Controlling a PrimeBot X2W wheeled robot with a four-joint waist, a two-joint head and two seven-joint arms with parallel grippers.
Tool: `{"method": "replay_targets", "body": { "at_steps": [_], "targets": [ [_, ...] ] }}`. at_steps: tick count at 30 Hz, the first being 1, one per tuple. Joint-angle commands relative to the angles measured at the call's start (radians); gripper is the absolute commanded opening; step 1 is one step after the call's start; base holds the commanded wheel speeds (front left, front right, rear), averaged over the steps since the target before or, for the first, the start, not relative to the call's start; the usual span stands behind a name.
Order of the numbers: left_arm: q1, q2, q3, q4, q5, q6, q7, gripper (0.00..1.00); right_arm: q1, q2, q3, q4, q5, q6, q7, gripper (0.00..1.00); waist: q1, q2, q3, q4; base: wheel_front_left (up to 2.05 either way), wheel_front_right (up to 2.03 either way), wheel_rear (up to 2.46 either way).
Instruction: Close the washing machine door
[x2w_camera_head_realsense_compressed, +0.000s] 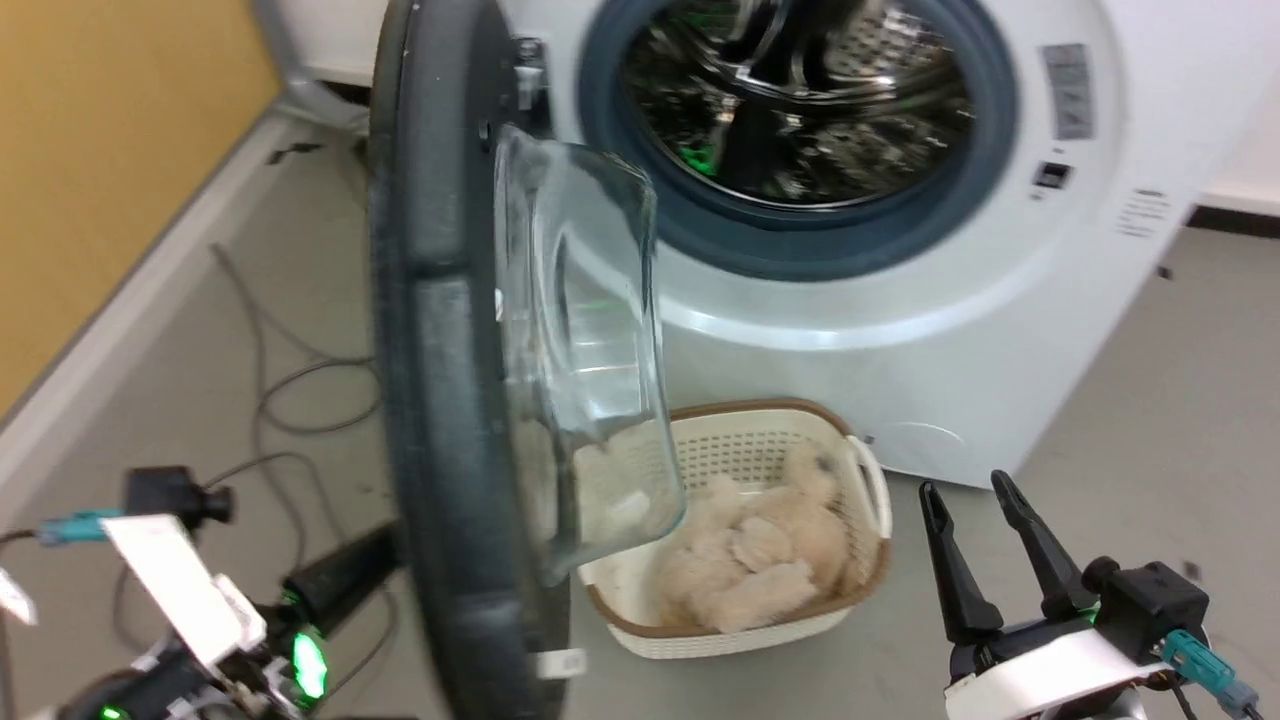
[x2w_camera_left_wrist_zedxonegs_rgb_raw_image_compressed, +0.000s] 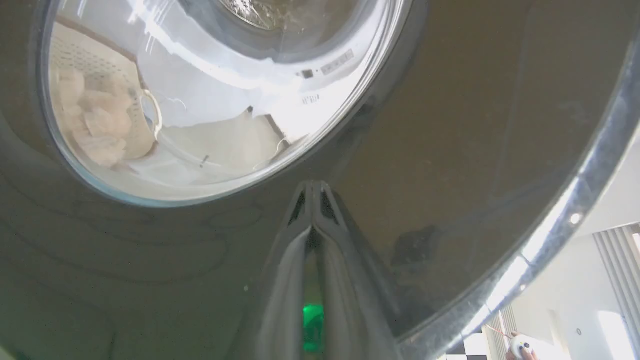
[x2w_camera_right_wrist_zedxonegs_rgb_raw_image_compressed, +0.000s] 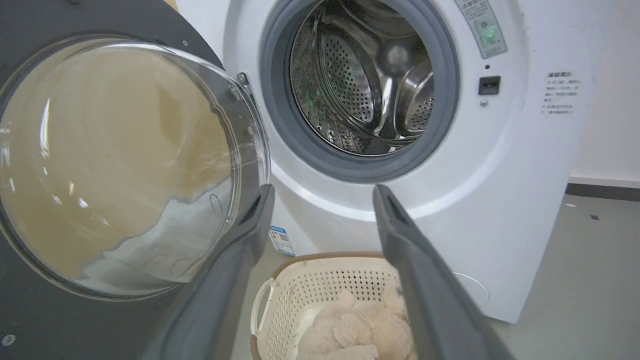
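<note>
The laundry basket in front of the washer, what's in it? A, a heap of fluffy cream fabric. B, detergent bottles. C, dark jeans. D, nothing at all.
A: the laundry basket holds a pile of fluffy cream fabric, seen from above in the head view.

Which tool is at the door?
The left tool: shut, tips at the glossy outside of the door. The right tool stands open, apart from it.
</note>
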Motion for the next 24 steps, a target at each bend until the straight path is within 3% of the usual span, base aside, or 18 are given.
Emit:
{"method": "replay_targets", "body": {
  "at_steps": [1,6,14,24],
  "targets": [
    [0.027,-0.011,-0.032,-0.021,-0.03,0.008,-0.009,0.0,0.01,0.004,-0.003,-0.004,0.004,0.001,-0.004,1.0,0.0,0.0,0.008,-0.046,0.0,0.0,0.0],
    [0.072,-0.013,-0.158,-0.041,-0.129,0.011,-0.111,0.0,0.004,0.004,-0.006,-0.008,0.0,0.001,-0.004,1.0,0.0,0.0,0.032,-0.133,0.0,0.0,0.0],
    [0.064,-0.013,-0.326,0.031,-0.188,-0.053,-0.3,0.0,-0.02,0.009,-0.006,-0.021,-0.002,0.001,-0.004,1.0,0.0,0.0,0.094,-0.293,0.0,0.0,0.0],
    [-0.1,-0.013,-0.432,0.18,-0.204,-0.136,-0.592,0.0,-0.032,0.031,-0.007,-0.031,0.001,0.001,-0.004,1.0,0.0,0.0,0.168,-0.461,0.0,0.0,0.0]
  ]
}}
